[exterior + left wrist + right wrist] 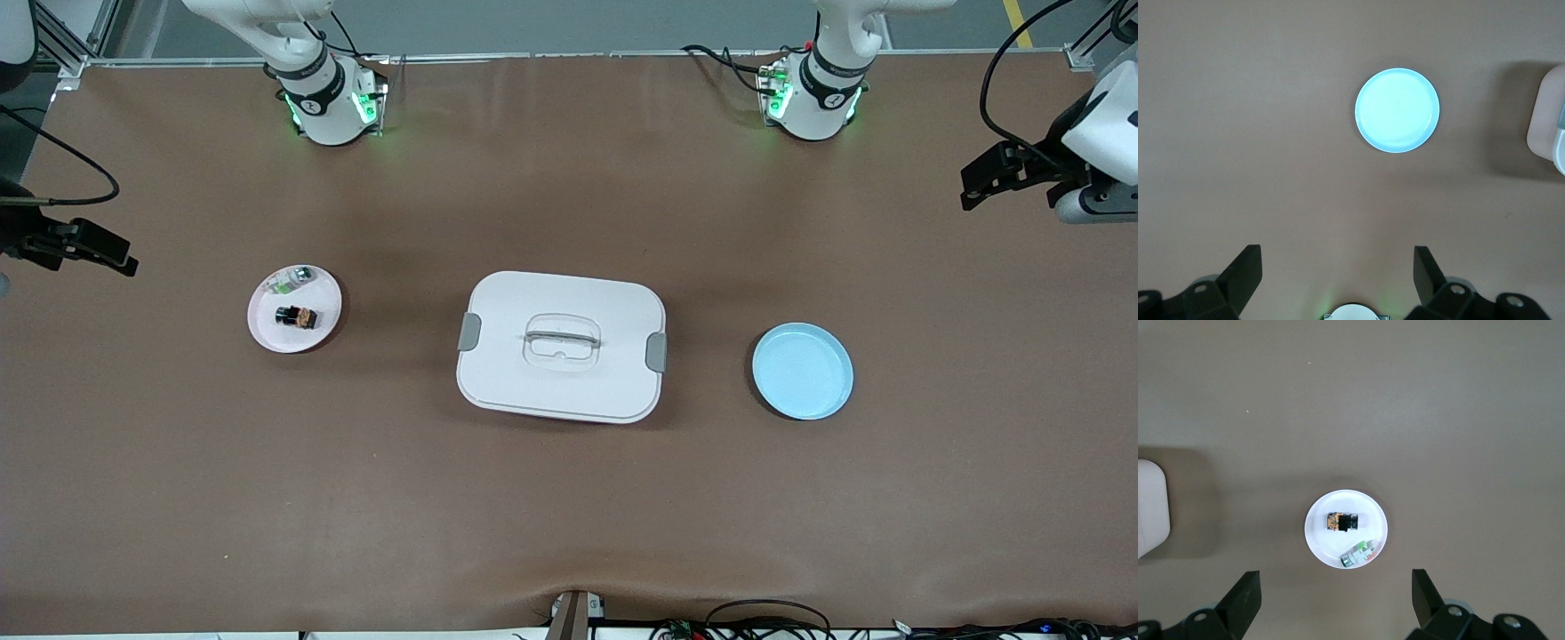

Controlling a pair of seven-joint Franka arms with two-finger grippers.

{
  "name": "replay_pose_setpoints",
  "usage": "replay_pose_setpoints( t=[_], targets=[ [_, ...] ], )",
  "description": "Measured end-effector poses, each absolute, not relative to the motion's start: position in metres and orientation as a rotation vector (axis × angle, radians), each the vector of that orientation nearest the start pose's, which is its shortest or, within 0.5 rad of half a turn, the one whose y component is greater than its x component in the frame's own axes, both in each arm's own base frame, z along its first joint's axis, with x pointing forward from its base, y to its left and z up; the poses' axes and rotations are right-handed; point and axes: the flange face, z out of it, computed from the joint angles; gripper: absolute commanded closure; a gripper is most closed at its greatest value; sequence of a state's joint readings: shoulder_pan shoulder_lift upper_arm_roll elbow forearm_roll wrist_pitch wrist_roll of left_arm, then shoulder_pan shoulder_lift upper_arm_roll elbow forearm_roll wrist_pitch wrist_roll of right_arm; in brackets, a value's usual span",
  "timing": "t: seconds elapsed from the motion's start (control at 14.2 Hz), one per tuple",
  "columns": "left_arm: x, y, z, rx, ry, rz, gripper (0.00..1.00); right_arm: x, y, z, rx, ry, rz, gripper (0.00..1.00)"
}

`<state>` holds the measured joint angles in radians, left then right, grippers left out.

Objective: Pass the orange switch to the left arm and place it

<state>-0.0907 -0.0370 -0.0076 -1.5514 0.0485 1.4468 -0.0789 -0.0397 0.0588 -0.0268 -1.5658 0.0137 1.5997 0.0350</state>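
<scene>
The orange switch [297, 316] lies on a small white plate [267, 327] toward the right arm's end of the table, beside a green-and-white part [293, 279]. The white box [533, 382] with grey clasps stands at the table's middle. My right gripper [1336, 590] is open and empty, high over the table near that plate; the switch [1343, 521] and plate [1319, 540] show below it. My left gripper [1338, 267] is open and empty, high over the left arm's end. Both grippers show at the front view's edges, right [89, 244] and left [987, 182].
An empty light-blue plate [803, 371] lies between the box and the left arm's end; it shows in the left wrist view [1397, 110] with a box corner [1546, 130]. The right wrist view shows the green-and-white part [1359, 554] and a box corner [1151, 510].
</scene>
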Motion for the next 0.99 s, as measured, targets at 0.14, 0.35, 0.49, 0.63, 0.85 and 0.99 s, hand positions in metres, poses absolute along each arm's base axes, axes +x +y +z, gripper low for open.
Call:
replay_pose_setpoints(
  t=[0.14,0.35,0.49,0.63,0.85,0.99],
  targets=[
    [0.529,-0.046,0.642,-3.085,0.023,0.101,0.00,0.581,-0.043,0.583,-3.099,0.187,0.055,0.00],
    [0.529,-0.046,0.642,-3.085,0.021,0.100,0.00,0.592,-0.054,0.562,-3.083,0.219,0.076,0.00],
    [0.529,-0.046,0.642,-3.086,0.020,0.100,0.00,0.597,-0.053,0.550,-3.081,0.216,0.101,0.00],
    [0.529,-0.046,0.643,-3.086,0.020,0.099,0.00,0.600,-0.052,0.542,-3.080,0.214,0.115,0.00],
    [0.529,-0.046,0.643,-3.085,0.023,0.099,0.00,0.601,-0.052,0.539,-3.079,0.214,0.123,0.00],
    [0.529,-0.047,0.643,-3.086,0.024,0.098,0.00,0.600,-0.050,0.538,-3.078,0.209,0.144,0.00]
  ],
)
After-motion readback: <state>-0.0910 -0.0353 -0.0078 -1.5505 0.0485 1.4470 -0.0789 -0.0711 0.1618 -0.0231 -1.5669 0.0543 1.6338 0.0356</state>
